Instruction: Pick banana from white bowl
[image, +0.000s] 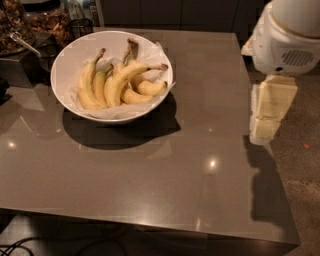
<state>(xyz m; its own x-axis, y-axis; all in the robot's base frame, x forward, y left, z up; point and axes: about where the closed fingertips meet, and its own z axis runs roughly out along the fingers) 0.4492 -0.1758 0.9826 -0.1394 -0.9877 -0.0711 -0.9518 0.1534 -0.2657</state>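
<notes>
The white bowl (65, 60), lined with crinkled white paper, stands at the far left of the dark table. Several yellow bananas lie in it. The banana (122, 77) is the longest and most curved, and lies in the middle with its dark stem end pointing right toward the rim. Shorter bananas lie to its left and beneath it. My gripper (269, 112) is a cream-coloured block hanging below the white arm housing (287, 35). It is off the table's right edge, far to the right of the bowl, and holds nothing that I can see.
Jars of nuts or granola (47, 20) and a dark box (17, 65) stand behind and left of the bowl. The brown table (165, 165) stretches in front of the bowl. Speckled floor (305, 175) lies to the right, and cables (15, 247) lie under the front left corner.
</notes>
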